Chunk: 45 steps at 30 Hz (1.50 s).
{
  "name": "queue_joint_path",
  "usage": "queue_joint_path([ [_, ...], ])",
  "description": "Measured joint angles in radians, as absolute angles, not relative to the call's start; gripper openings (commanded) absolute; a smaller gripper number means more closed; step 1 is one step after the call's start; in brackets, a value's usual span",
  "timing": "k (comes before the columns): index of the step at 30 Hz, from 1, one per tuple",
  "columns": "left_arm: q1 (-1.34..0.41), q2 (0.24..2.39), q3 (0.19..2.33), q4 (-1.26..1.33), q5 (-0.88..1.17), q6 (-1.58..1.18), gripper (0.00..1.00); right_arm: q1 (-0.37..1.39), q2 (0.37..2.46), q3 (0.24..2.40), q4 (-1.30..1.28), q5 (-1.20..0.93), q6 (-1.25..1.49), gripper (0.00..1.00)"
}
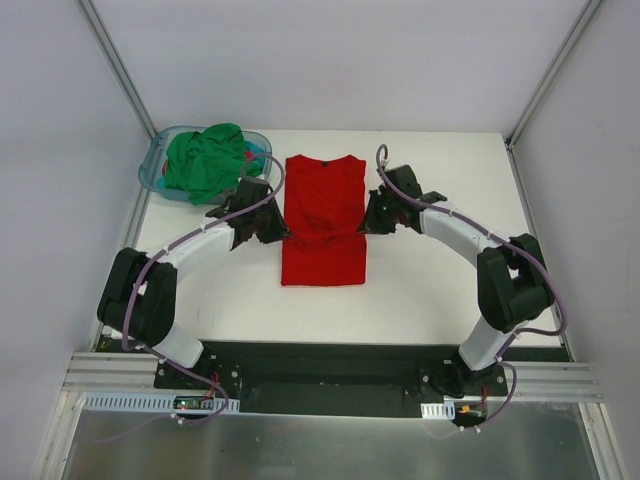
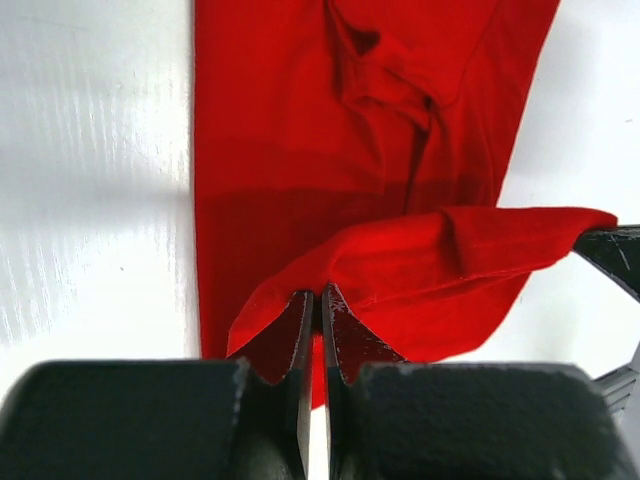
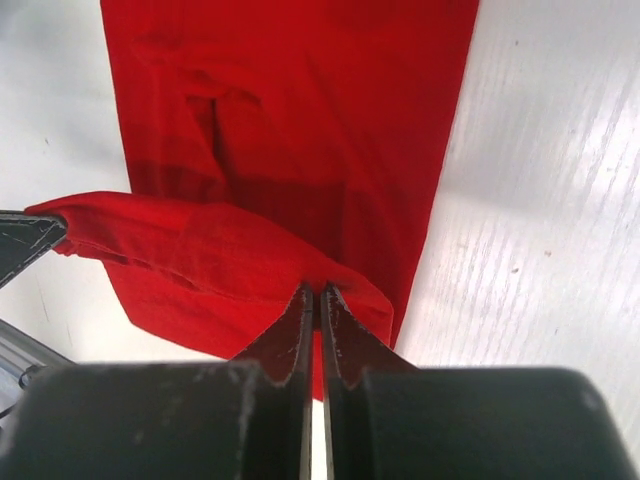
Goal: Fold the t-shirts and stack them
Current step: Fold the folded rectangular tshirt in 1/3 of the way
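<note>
Top view. Red shirt (image 1: 322,250) flat mid-tabletop (image 1: 440,290), collar at the far end, sleeves seemingly tucked in. Left fingers (image 1: 277,232) at its left edge, right fingers (image 1: 366,218) at its right edge, both about halfway along its length. Green shirt (image 1: 205,160) bunched in the basket (image 1: 152,172) at the far left corner, not yet folded. Judged as mid-fold on the red one, with stacking some way off. Main risk: moving the two edges at unequal pace and laying down a skewed fold.

Left wrist view. Left fingers pressed together, pinching only a thin bit of red cloth at the edge. From there, a band of fabric held up off the layer beneath and stretching across to the other arm's fingertip at the right border. Could slip out of so shallow a bite if pulled taut. Could also sag in the middle, drag over the lower layer and rumple it, where creases show near the middle.

Right wrist view. Right fingers likewise pressed together on the opposite end of the same band, again close to the hem. Cannot tell whether one layer or two sits in the pinch. If two, likely to haul the whole shirt along the tabletop instead of folding it. Drawing the arms apart risks tearing the cloth free; closing them in risks a slack, wrinkled fold.
</note>
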State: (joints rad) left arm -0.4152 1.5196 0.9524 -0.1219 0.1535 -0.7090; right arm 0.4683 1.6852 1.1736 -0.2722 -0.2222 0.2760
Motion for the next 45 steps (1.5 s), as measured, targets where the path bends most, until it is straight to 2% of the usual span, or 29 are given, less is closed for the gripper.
queue_joint_path([
  [6, -0.395, 1.619, 0.987, -0.1, 0.185, -0.698, 0.0, 0.45, 1.764, 1.215, -0.249, -0.236, 0.269, 0.01],
  [8, -0.391, 1.641, 0.989, -0.096, 0.187, -0.698, 0.0, 0.444, 1.793, 1.224, -0.24, -0.241, 0.267, 0.09],
  [9, -0.388, 1.651, 0.989, -0.095, 0.187, -0.698, 0.04, 0.442, 1.809, 1.23, -0.236, -0.24, 0.267, 0.14],
  [10, -0.384, 1.66, 0.989, -0.094, 0.187, -0.697, 0.27, 0.439, 1.821, 1.235, -0.235, -0.24, 0.266, 0.18],
  [11, -0.381, 1.668, 0.991, -0.093, 0.187, -0.696, 0.45, 0.435, 1.836, 1.243, -0.235, -0.24, 0.263, 0.24],
  [13, -0.371, 1.68, 0.995, -0.092, 0.191, -0.684, 0.67, 0.428, 1.861, 1.258, -0.235, -0.24, 0.254, 0.43],
  [14, -0.37, 1.682, 0.995, -0.091, 0.191, -0.685, 0.81, 0.426, 1.869, 1.263, -0.236, -0.24, 0.249, 0.52],
  [15, -0.364, 1.682, 0.996, -0.091, 0.187, -0.686, 0.99, 0.423, 1.874, 1.271, -0.243, -0.239, 0.239, 0.56],
  [16, -0.362, 1.679, 0.996, -0.092, 0.182, -0.686, 0.99, 0.421, 1.874, 1.278, -0.251, -0.239, 0.229, 0.6],
  [19, -0.358, 1.64, 0.982, -0.089, 0.173, -0.69, 0.99, 0.419, 1.866, 1.305, -0.282, -0.228, 0.2, 0.96],
  [25, -0.358, 1.394, 0.833, -0.076, 0.187, -0.699, 0.99, 0.458, 1.76, 1.289, -0.365, -0.197, 0.144, 0.96],
  [31, -0.358, 1.137, 0.599, -0.066, 0.229, -0.732, 0.99, 0.622, 1.679, 1.22, -0.371, -0.197, 0.119, 0.96],
  [37, -0.358, 0.93, 0.429, -0.097, 0.237, -0.761, 0.99, 0.709, 1.749, 1.228, -0.336, -0.224, 0.119, 0.96],
  [45, -0.358, 0.868, 0.395, -0.119, 0.236, -0.77, 0.99, 0.715, 1.944, 1.345, -0.291, -0.221, 0.127, 0.96],
])
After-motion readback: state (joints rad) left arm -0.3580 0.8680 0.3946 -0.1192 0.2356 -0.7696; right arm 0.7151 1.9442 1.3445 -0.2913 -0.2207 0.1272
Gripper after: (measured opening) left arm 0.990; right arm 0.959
